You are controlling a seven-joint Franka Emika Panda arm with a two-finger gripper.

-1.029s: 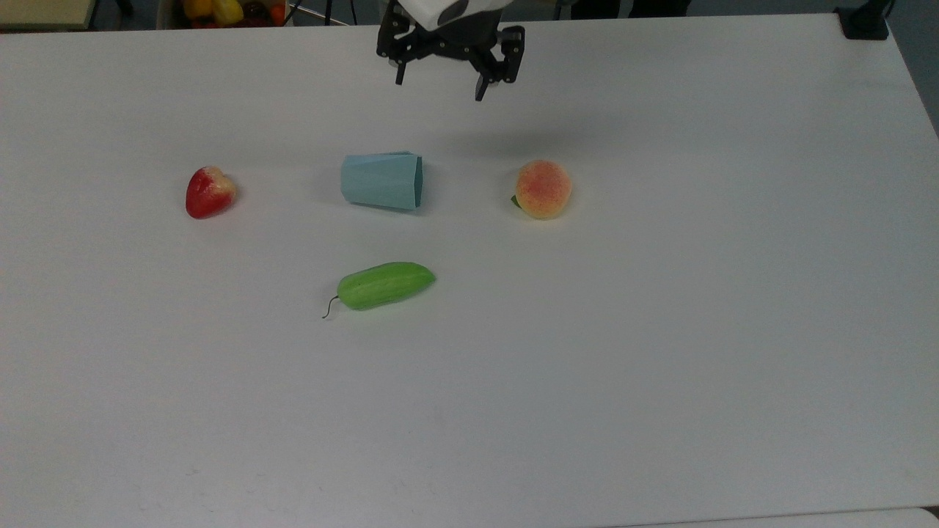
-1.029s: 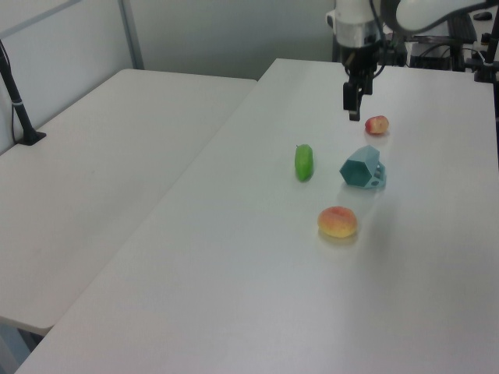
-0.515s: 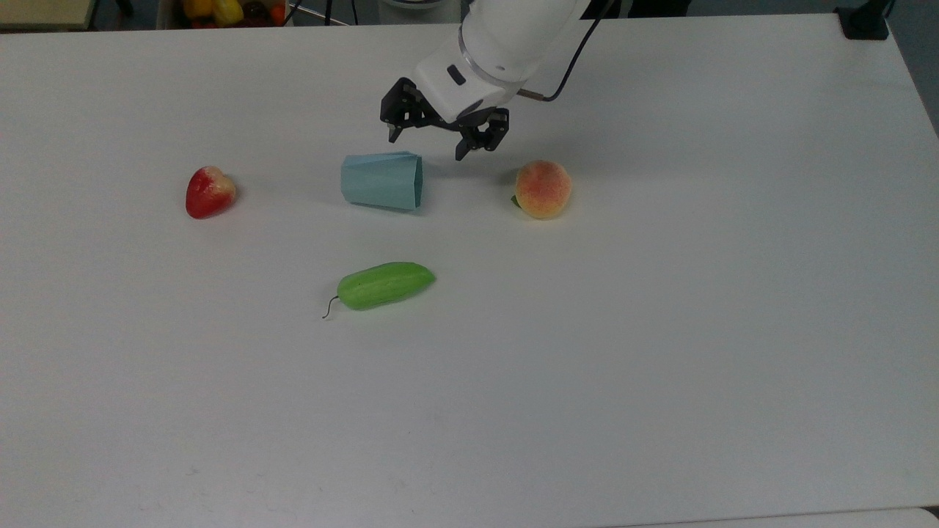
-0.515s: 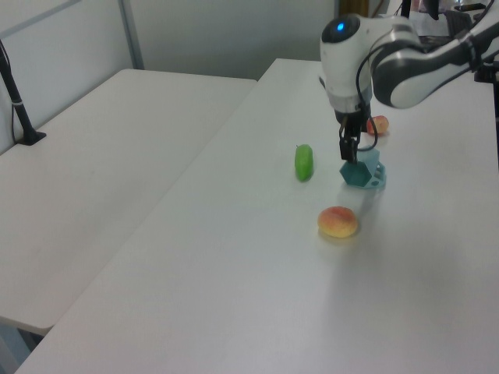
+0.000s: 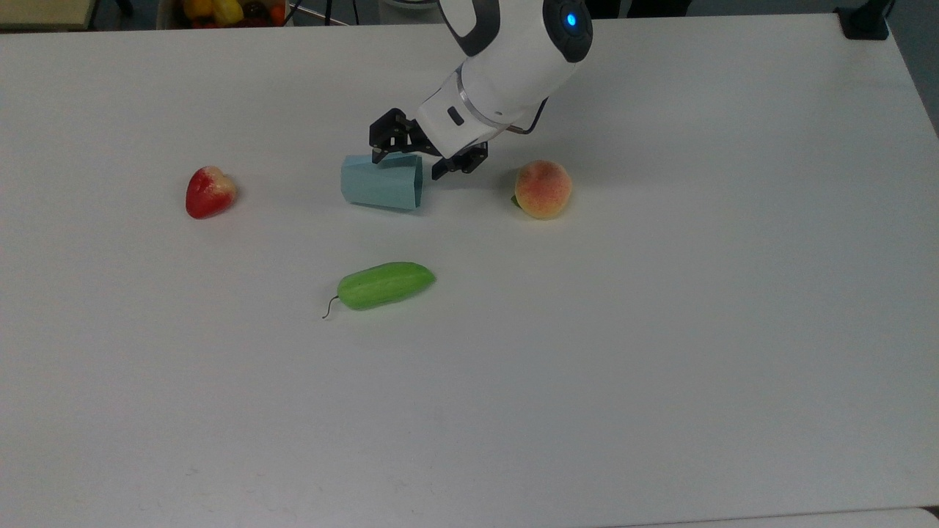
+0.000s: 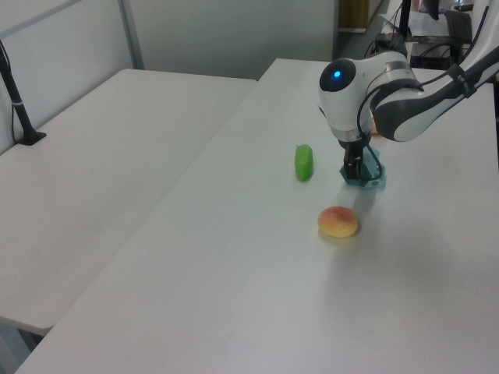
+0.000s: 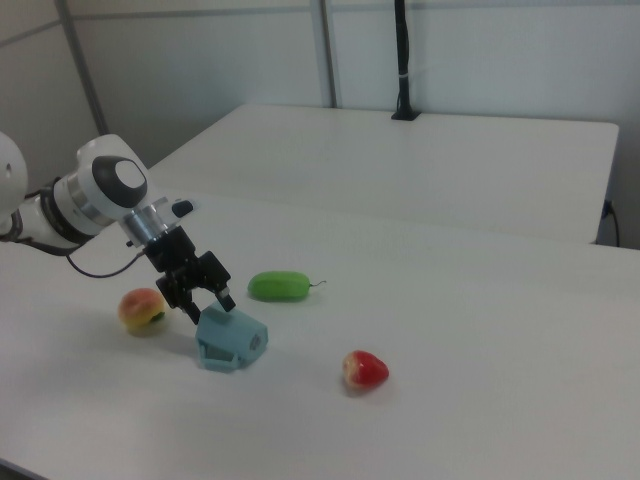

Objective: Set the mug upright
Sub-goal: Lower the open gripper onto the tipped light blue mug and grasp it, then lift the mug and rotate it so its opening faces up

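Top view: I see the mug (image 5: pixel 381 181) on its side mid-table (image 5: pixel 660 330), wide rim toward top view's right, between strawberry (image 5: pixel 210 192) and peach (image 5: pixel 543 189), cucumber (image 5: pixel 385 285) nearer cam. Gripper (image 5: pixel 408 167) fingers spread apart, straddling the rim end, nothing clamped.
Left view: gripper (image 6: pixel 356 170) low at mug (image 6: pixel 368 178); arm hides most of it.
Right view: gripper (image 7: pixel 205 303) w/ fingers parted at top edge of mug (image 7: pixel 230 341), base toward cam.

Top view: steep downward, over table (image 5: pixel 660 367). Left, right views: lower, oblique, opposite ends. All share tabletop.
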